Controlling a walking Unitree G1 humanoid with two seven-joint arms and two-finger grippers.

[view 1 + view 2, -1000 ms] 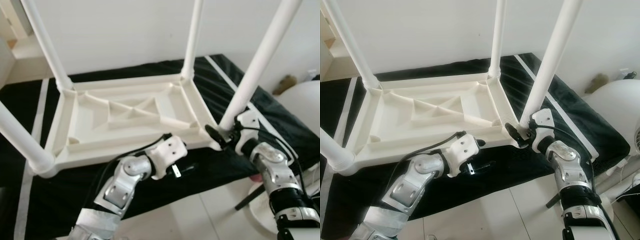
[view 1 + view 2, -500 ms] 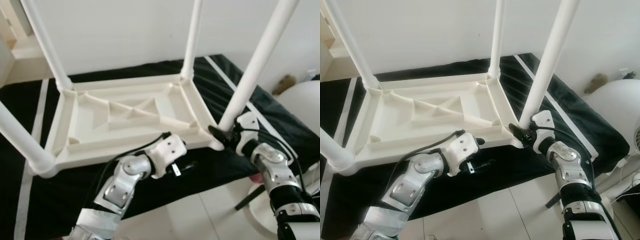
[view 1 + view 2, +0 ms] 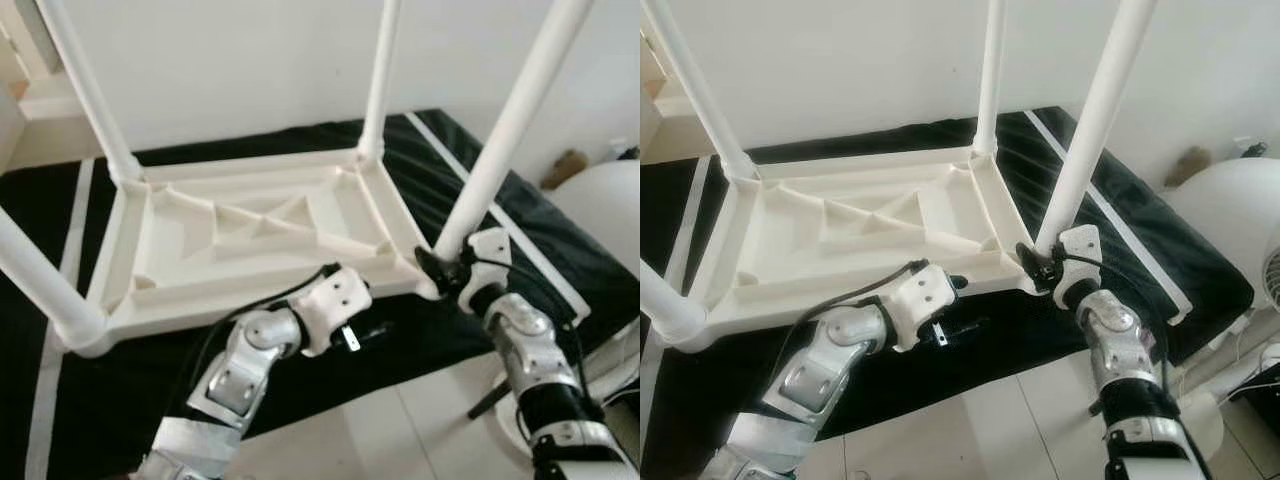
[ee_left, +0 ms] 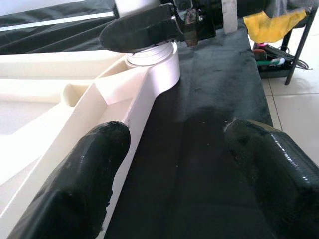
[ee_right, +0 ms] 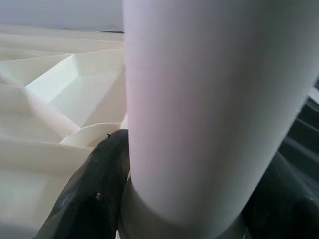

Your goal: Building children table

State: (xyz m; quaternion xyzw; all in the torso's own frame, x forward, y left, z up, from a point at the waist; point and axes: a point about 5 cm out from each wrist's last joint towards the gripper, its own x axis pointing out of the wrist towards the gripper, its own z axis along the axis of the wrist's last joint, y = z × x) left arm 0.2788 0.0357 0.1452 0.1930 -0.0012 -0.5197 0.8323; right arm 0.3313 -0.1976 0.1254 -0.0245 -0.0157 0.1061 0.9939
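Right wrist view shows the right gripper [image 5: 179, 199] clamped around the near-right white tubular plastic leg [image 3: 500, 150] at its base. The upturned white plastic table top [image 3: 250, 235] lies on a black cloth [image 3: 300, 370]. The left gripper [image 4: 184, 169], fingers spread, hovers beside the table's near edge.

- My two arms are built of brushed silver metal segments with rounded joint housings, seen from the head camera.
- The left arm [image 3: 240, 375] ends in a white, boxy wrist block with small dark screw holes on its face; a black cable loops from the forearm up to that block.
- The left claw [image 3: 375, 330] has long, glossy black fingers [image 4: 75, 189], rounded at the tips.
- The right arm [image 3: 1120, 370] has a silver ball-like joint, a black band below it, and thin black cables running alongside.
- Its wrist carries a white plate, and the right claw [image 3: 1032, 262] is black too.
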